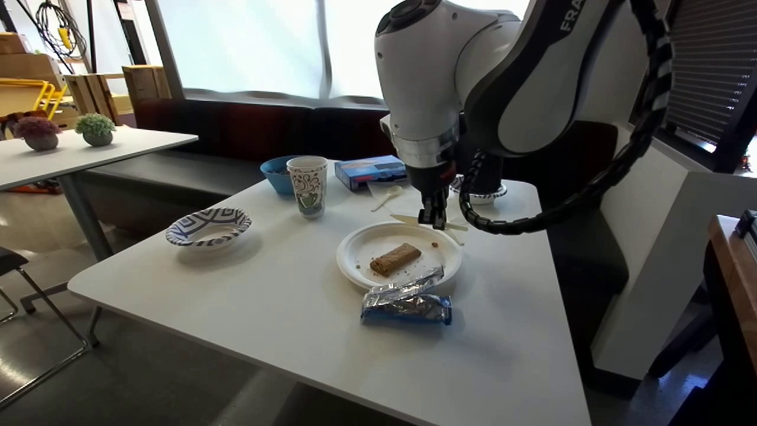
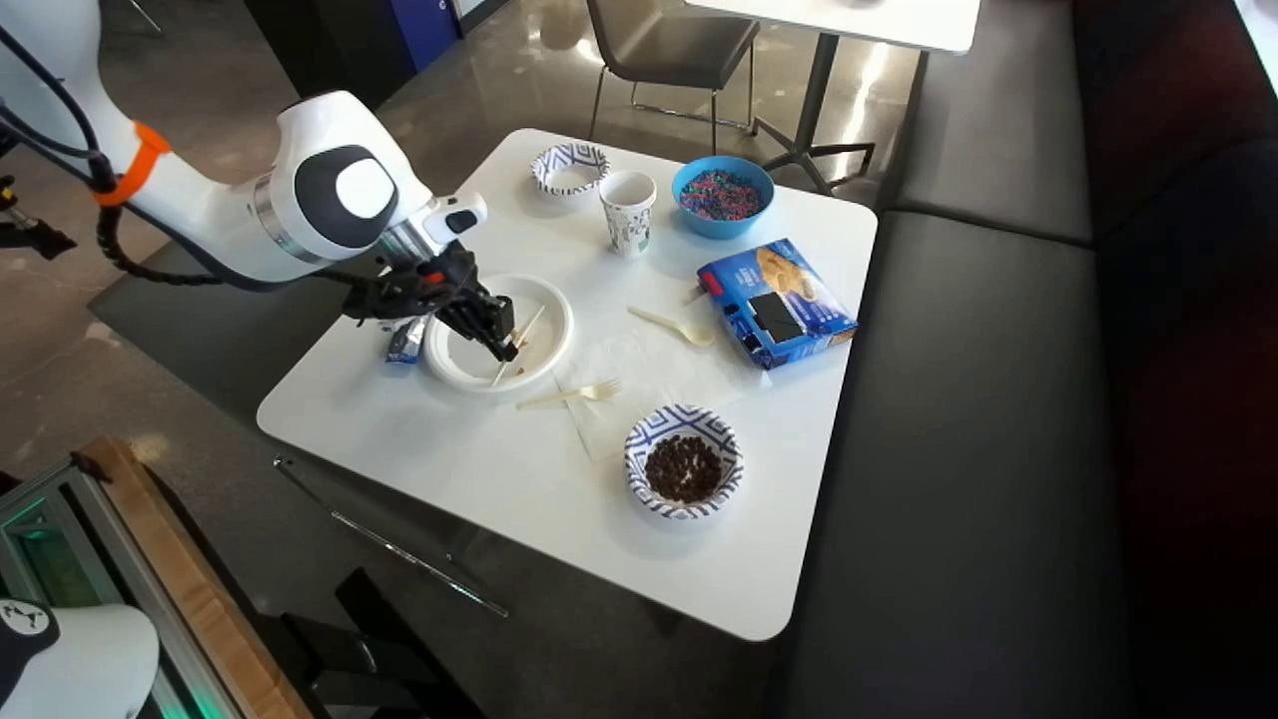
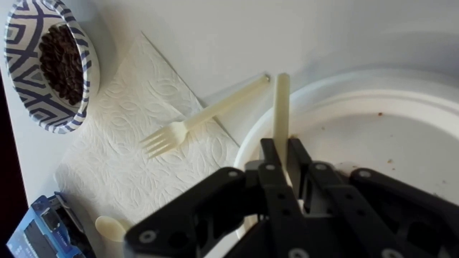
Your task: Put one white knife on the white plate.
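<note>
There's the pincer (image 3: pixel 282 148), nearly closed, clamping the white knife (image 3: pixel 281 104) mid-length, likely for balance, over one o'clock of the white plate (image 1: pixel 378 239) in an exterior view.

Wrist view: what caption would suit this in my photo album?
Gripper pinching a pale knife, with the white plate below and a fork lying partly on a napkin.

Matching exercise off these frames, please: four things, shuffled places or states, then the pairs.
Things
1. slim off-white plastic knife
2. off-white plastic fork
3. brown oblong snack bar
4. round plain blue bowl

Places or states
A. lying partly on embossed white paper napkin
B. holding small multicoloured pieces
C. clamped in black two-fingered gripper
D. lying on round white plate

Pairs: 1-C, 2-A, 3-D, 4-B
</note>
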